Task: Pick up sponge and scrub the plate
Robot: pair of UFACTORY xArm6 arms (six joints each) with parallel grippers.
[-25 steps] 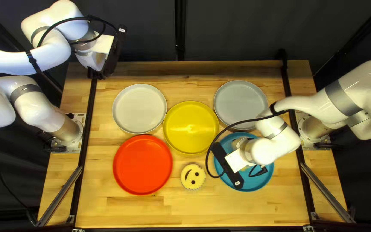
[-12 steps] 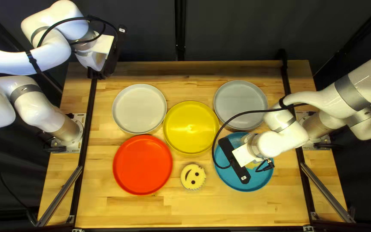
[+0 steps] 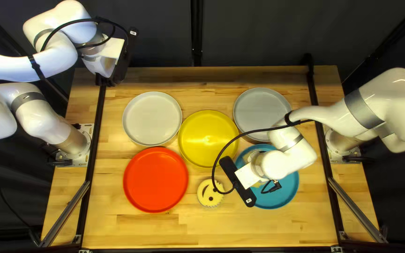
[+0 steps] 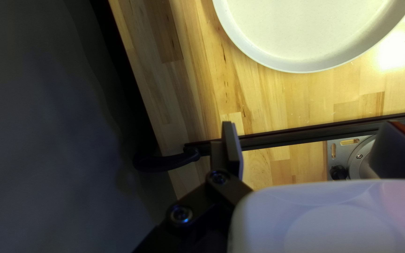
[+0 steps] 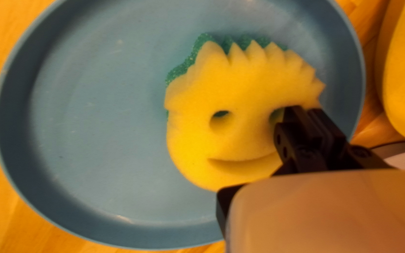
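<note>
The right gripper (image 3: 238,182) is over the blue plate's left part in the top left view, its fingertips hidden there. In the right wrist view, the right gripper (image 5: 308,115) is shut on the side of a yellow smiley sponge (image 5: 244,89), one finger at an eye hole. The sponge lies inside the blue plate (image 5: 94,117), green layer underneath, face up. Only a yellow sliver of this sponge shows in the top left view, on the blue plate (image 3: 282,197). My left gripper (image 3: 118,61) hangs above the table's far left corner; in its wrist view the left gripper (image 4: 312,140) stands wide open, holding nothing.
A second smiley sponge (image 3: 208,197) lies left of the blue plate, crossed by the right arm's cable. Yellow (image 3: 207,136), red (image 3: 155,180), white (image 3: 152,118) and grey (image 3: 261,110) plates stand around. A black rail (image 4: 305,135) runs near the left arm's base.
My right gripper first shifted right and slightly farther back, then back left past its earlier spot, the held sponge moving with it over the blue plate. The left arm stayed still.
</note>
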